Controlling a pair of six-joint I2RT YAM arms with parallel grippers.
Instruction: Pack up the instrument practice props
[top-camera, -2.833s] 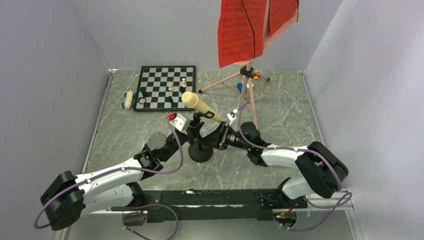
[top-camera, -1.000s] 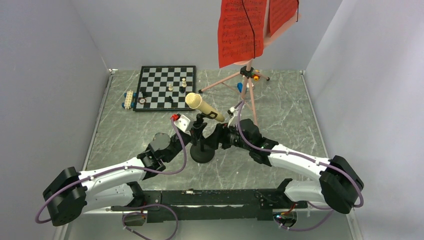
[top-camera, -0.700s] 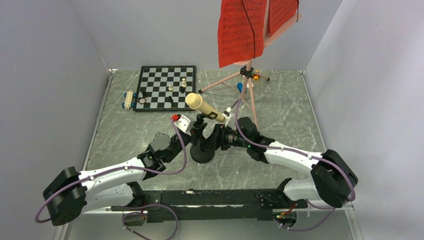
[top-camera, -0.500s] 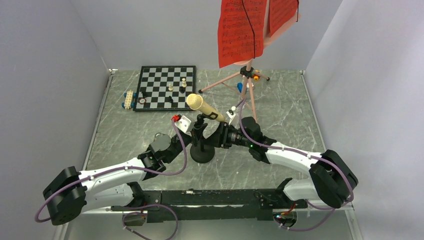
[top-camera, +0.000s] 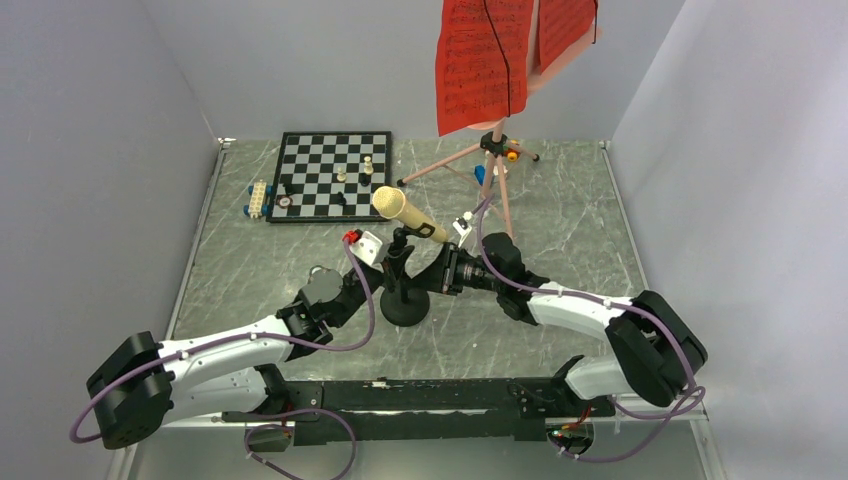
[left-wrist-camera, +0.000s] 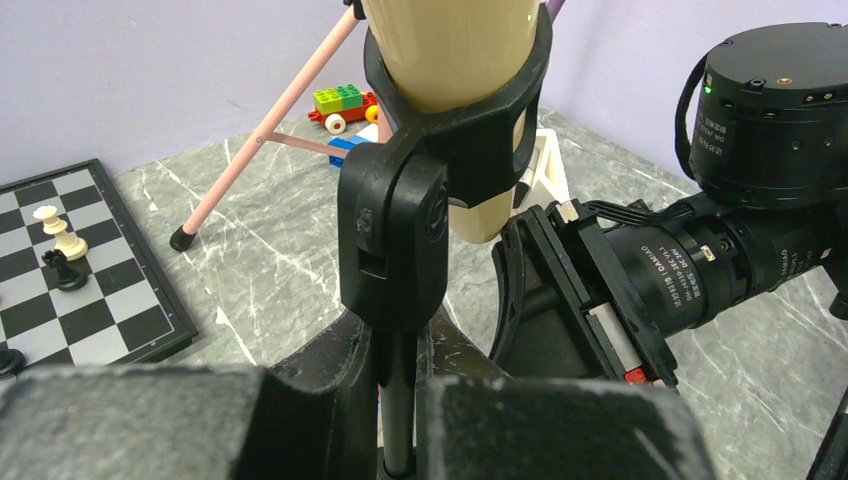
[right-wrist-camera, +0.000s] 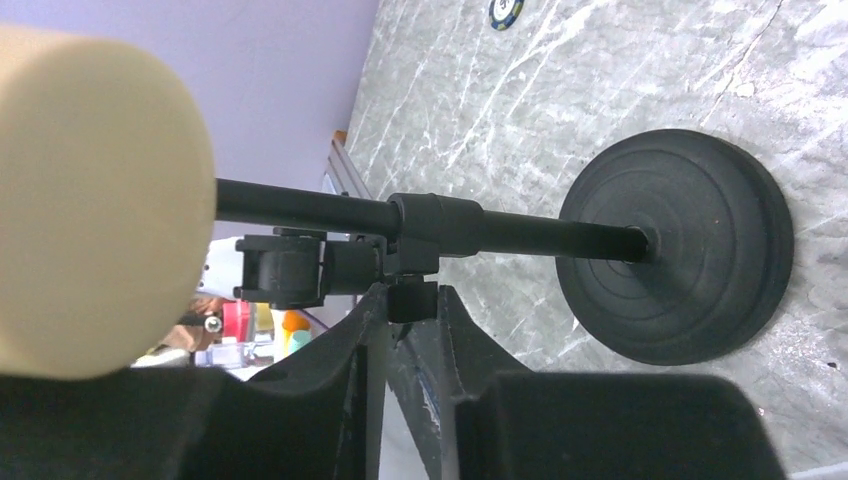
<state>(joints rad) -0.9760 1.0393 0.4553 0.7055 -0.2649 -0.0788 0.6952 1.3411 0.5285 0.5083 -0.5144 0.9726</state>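
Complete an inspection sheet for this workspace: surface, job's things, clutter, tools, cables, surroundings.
Surface: grey marbled table, no spills seen.
Job's things: cream microphone tilted in its upright black stand, near centre; red sheet-music pages on the pink music stand at the back.
Clutter: chessboard with pieces, back left; toy bricks beside it.
Tools: left tool shut on the black stand; right tool brackets the same stand, jaws narrow, contact unclear.
Cables: purple cables loop off both arms.
Surroundings: plain pale walls on three sides; assorted coloured items beyond the table's edge.
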